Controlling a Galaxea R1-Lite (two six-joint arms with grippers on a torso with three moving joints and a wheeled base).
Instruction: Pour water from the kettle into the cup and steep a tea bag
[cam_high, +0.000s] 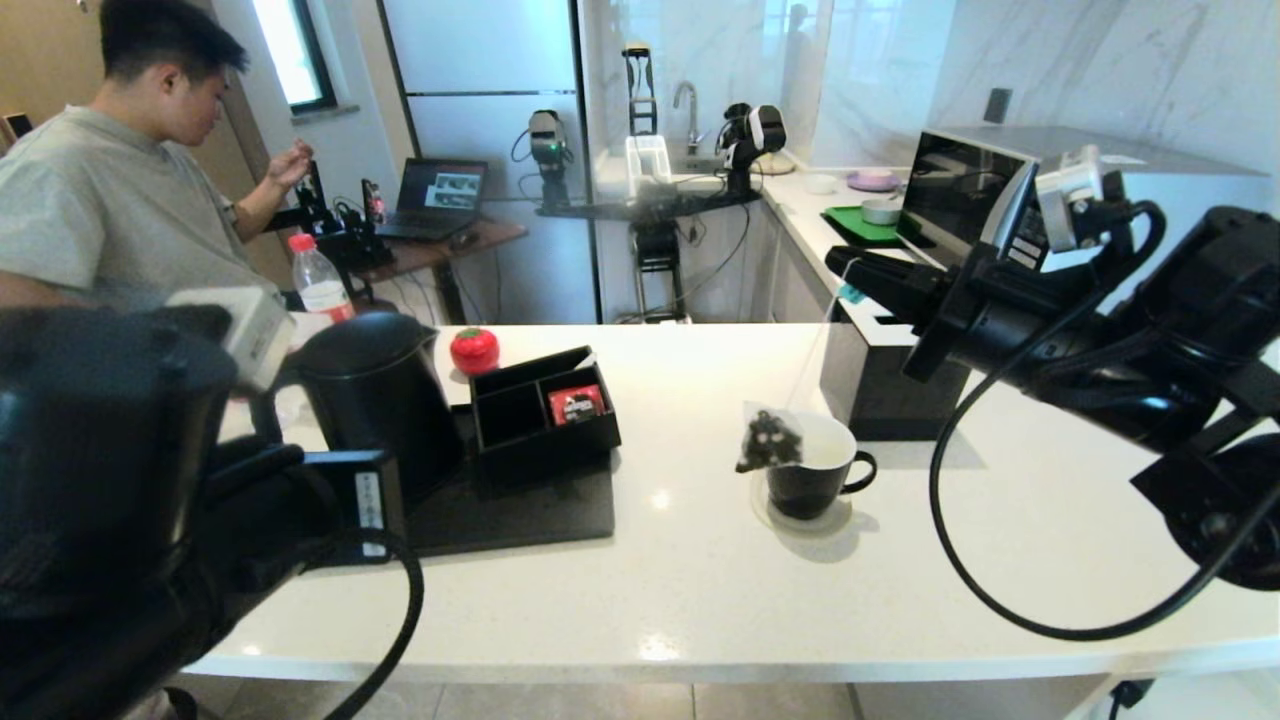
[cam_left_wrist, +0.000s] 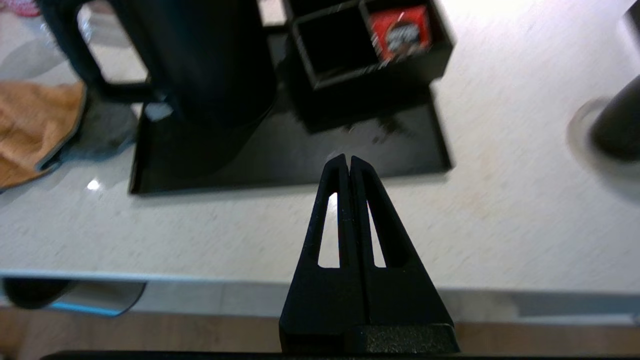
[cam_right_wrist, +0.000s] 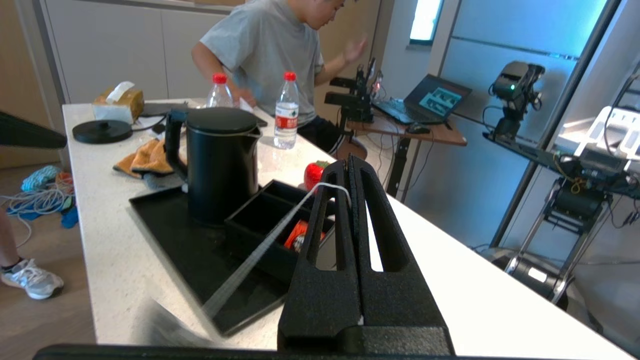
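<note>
Mesh tea bag (cam_high: 768, 440) dangles dark over cup (cam_high: 812, 482), string pinched in right tool (cam_right_wrist: 350, 165); left tool (cam_left_wrist: 347, 161) closed empty.

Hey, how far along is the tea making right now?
Looks done: the kettle stands on its black tray and the left claw is shut on nothing, clear of it. Whether water was poured cannot be seen. In hand: the right claw pinches the string, with the tea bag hanging at the rim of the cup. Left: lowering the bag in to steep.

One kettle (cam_high: 375, 395), one cup (cam_high: 812, 470), two bottles (cam_right_wrist: 286, 117).
</note>
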